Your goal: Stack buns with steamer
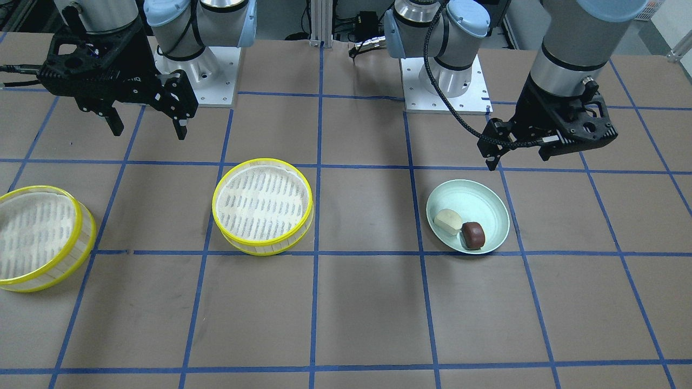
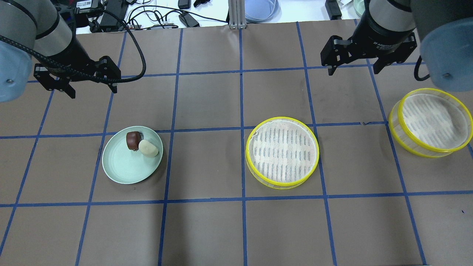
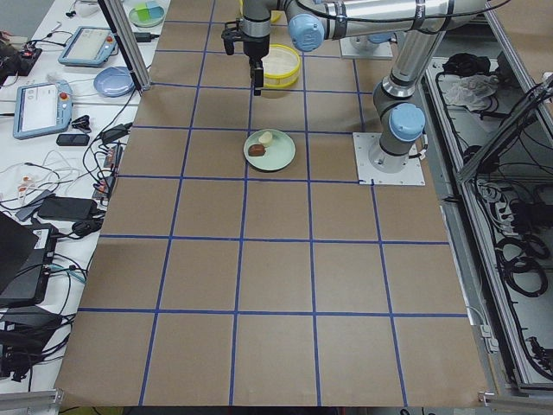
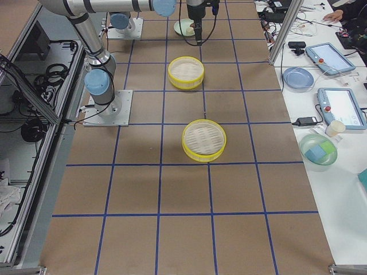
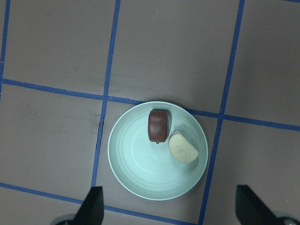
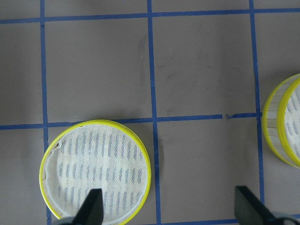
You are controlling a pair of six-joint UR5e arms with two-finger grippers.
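Note:
A cream-white bun [image 2: 148, 148] and a dark reddish-brown bun [image 2: 133, 140] lie touching on a pale green plate [image 2: 125, 170] at the table's left. In the left wrist view the brown bun [image 5: 158, 125] and the cream bun [image 5: 183, 147] sit on the plate [image 5: 136, 164] just ahead of the fingertips [image 5: 93, 206]. My left gripper [image 2: 92, 90] is open and empty, raised beyond the plate. A yellow-rimmed steamer [image 2: 282, 151] stands mid-table and a second steamer [image 2: 430, 122] at the right. My right gripper [image 2: 353, 70] is open and empty, raised between and beyond them.
Brown paper with a blue tape grid covers the table. The arm bases [image 1: 443, 81] stand at the robot's edge. Cables and devices [image 2: 162, 14] lie beyond the far edge. The near half of the table shows bare paper.

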